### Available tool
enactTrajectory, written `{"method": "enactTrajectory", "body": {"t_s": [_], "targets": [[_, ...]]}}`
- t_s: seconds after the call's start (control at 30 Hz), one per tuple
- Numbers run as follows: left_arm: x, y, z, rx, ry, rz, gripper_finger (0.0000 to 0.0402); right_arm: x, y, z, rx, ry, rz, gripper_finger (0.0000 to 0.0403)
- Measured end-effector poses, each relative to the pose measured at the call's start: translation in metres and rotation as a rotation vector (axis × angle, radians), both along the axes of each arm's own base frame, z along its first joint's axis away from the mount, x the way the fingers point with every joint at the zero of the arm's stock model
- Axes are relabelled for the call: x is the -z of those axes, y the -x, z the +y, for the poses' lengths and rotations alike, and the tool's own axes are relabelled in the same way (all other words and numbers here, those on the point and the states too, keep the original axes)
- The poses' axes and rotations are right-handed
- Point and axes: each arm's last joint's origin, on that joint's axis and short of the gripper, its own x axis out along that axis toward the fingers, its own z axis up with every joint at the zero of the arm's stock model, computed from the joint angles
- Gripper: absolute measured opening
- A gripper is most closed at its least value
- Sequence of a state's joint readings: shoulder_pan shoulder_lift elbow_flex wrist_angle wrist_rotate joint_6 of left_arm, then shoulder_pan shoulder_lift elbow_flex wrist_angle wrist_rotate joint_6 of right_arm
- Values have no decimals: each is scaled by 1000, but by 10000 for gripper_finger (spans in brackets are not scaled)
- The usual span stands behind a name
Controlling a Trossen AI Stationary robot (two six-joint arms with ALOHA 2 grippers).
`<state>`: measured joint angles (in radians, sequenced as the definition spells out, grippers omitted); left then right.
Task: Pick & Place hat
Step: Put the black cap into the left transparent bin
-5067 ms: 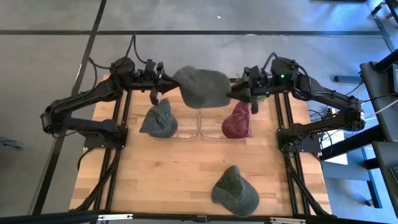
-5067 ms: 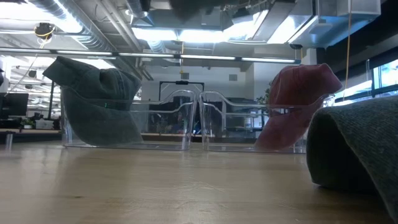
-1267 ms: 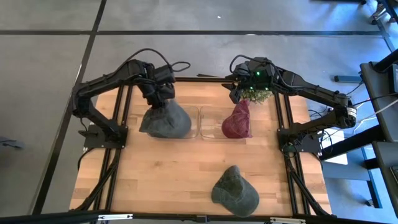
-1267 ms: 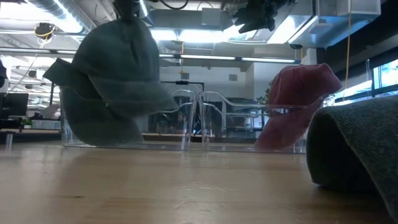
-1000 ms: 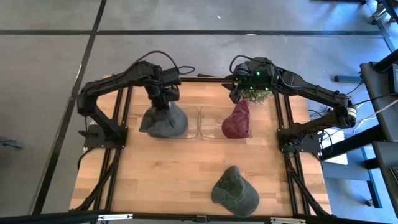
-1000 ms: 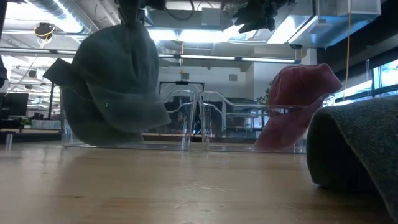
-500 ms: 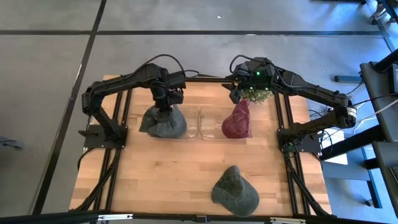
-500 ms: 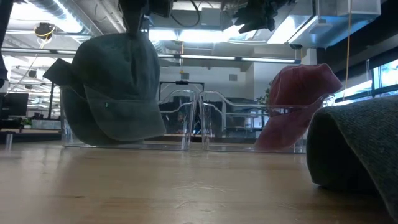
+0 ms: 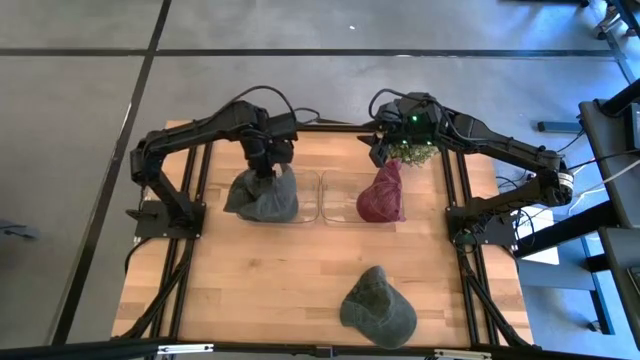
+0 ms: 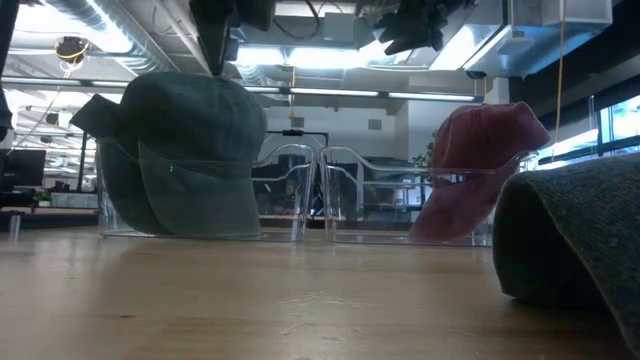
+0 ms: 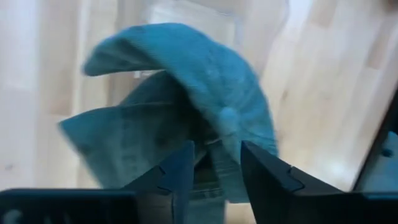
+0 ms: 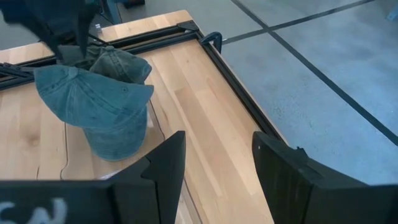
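A grey-green hat (image 9: pixel 270 197) sits in the left clear bin (image 10: pixel 290 190), resting against another hat of the same colour (image 10: pixel 105 120) behind it. My left gripper (image 9: pixel 268 163) stands open right above its crown (image 11: pixel 227 118), in the low view at the top (image 10: pixel 215 55). My right gripper (image 9: pixel 378 150) hangs open and holds nothing over the far side of the right clear bin (image 9: pixel 335 205), which holds a red hat (image 9: pixel 382 195). A further grey-green hat (image 9: pixel 377 310) lies on the table near its front edge.
The two clear bins stand side by side at the middle of the table's far half. A small green plant-like thing (image 9: pixel 410 152) sits under the right arm. The hat near the front edge fills the low view's right side (image 10: pixel 580 240). Bare wood lies between bins and front hat.
My left gripper has lowered the hanging grey-green hat into the left bin, shifting slightly toward the table's front edge, and has let it go. The hat has dropped from the fingers and now sits in the bin against the other hat.
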<state>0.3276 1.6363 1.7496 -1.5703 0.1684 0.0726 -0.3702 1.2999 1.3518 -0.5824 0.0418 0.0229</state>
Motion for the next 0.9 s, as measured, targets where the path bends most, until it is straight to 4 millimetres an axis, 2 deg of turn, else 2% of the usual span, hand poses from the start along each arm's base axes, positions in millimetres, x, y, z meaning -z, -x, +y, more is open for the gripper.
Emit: {"method": "enactTrajectory", "body": {"t_s": [0.23,0.37,0.43,0.53,0.73,0.9], "targets": [[-28,31,1,-77,-80,-92,159,-1,1,1,-14,17,10,186],[-48,40,-2,-84,-85,-380,161,0,-1,11,-111,-41,0,186],[-56,44,-6,-61,-79,-541,160,3,-4,22,-162,-73,20,186],[-60,52,-9,-61,-111,-703,158,9,-6,40,-148,-132,73,186],[-51,54,-20,-22,-174,-984,157,17,-5,86,-104,-238,160,186],[-36,54,-26,-26,-174,-1086,159,23,2,129,-43,-454,207,186]]}}
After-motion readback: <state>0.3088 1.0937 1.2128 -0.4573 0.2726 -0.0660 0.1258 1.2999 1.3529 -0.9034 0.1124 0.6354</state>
